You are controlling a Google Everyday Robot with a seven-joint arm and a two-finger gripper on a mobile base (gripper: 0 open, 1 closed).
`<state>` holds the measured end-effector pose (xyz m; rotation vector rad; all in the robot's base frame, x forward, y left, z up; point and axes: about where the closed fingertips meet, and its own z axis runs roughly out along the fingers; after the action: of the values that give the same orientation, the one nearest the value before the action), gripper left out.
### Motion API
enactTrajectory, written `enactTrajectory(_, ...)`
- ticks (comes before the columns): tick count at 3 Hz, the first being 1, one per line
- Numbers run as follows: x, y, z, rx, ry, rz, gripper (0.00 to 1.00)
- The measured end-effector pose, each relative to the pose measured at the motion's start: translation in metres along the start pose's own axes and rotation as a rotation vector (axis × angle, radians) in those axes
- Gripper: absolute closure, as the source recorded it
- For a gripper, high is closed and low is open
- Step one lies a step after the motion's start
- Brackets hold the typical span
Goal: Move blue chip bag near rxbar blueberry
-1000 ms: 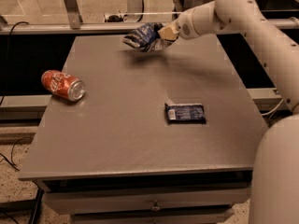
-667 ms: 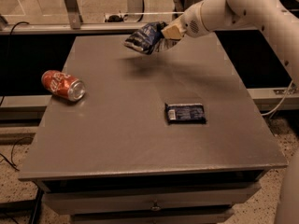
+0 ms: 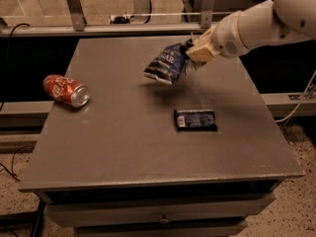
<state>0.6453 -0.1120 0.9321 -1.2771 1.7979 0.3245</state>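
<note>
1. Tool (image 3: 189,57) hangs above the far right part of the bench (image 3: 123,152), clenched on the right edge of the bag (image 3: 165,64). The bag is in the air, with its shadow beneath it.
2. Bar (image 3: 195,120) lies flat, nearer the camera than the tool. Its long axis runs left-right, pale label at the left.
3. We judge the coming move to be toward the camera and down, landing beside the bar's far long side.
4. Can (image 3: 65,90) sits well apart, on the left.

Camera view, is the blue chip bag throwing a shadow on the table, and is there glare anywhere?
Camera view: yes, a soft dark shadow lies on the table just below the blue chip bag, which the tool holds in the air over the far half. Camera view: the light is dim and warm, with small glints on the soda can and the bag's foil.
</note>
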Motion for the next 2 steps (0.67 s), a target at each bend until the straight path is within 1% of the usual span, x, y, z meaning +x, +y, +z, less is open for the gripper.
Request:
enactTrajectory(1, 0.031, 0.022, -0.023, -0.011, 0.032, -0.022, 1.0)
enactTrajectory(2, 0.054, 0.031, -0.033, -0.014, 0.05, -0.025, 0.83)
